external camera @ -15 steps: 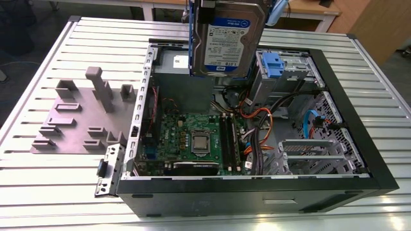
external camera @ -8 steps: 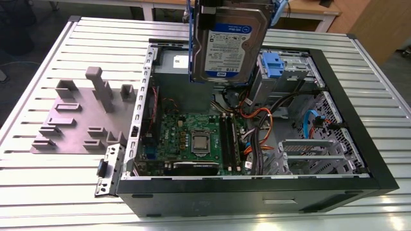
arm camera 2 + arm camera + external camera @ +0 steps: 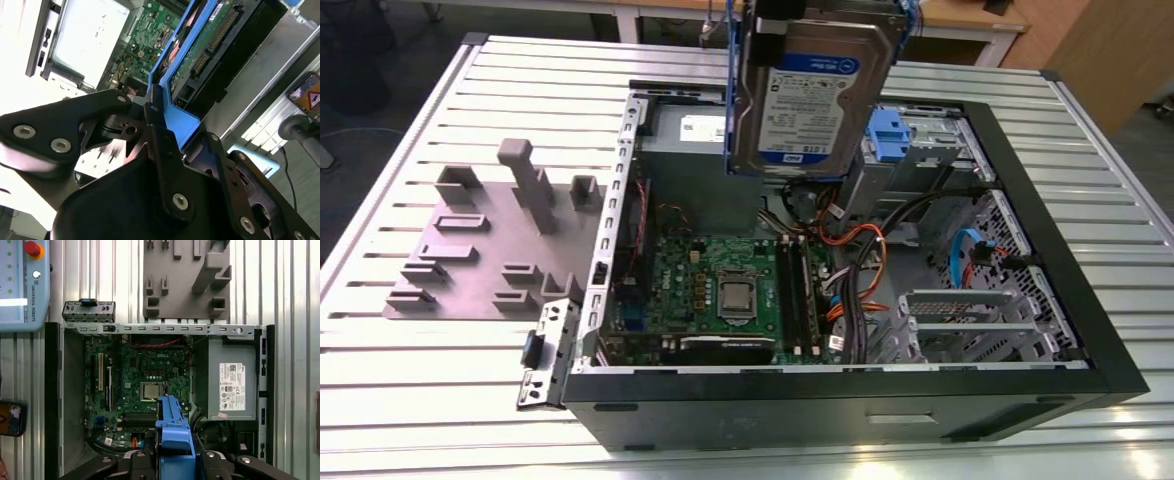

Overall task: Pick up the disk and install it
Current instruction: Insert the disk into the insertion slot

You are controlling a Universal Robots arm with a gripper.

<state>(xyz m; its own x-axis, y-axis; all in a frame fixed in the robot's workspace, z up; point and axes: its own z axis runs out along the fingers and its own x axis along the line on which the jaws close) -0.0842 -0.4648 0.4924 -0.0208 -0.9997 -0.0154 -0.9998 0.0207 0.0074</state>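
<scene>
Tool [image 3: 170, 127] clamped on the blue carrier of the disk [image 3: 814, 95], which hangs upright in the air above the open computer case [image 3: 1107, 340], clear of its parts. Pick-up looks done, installing not yet; fitting would call for squaring the carrier to its place inside the case.

The disk [image 3: 811, 100] hangs above the open case [image 3: 827, 415].
</scene>
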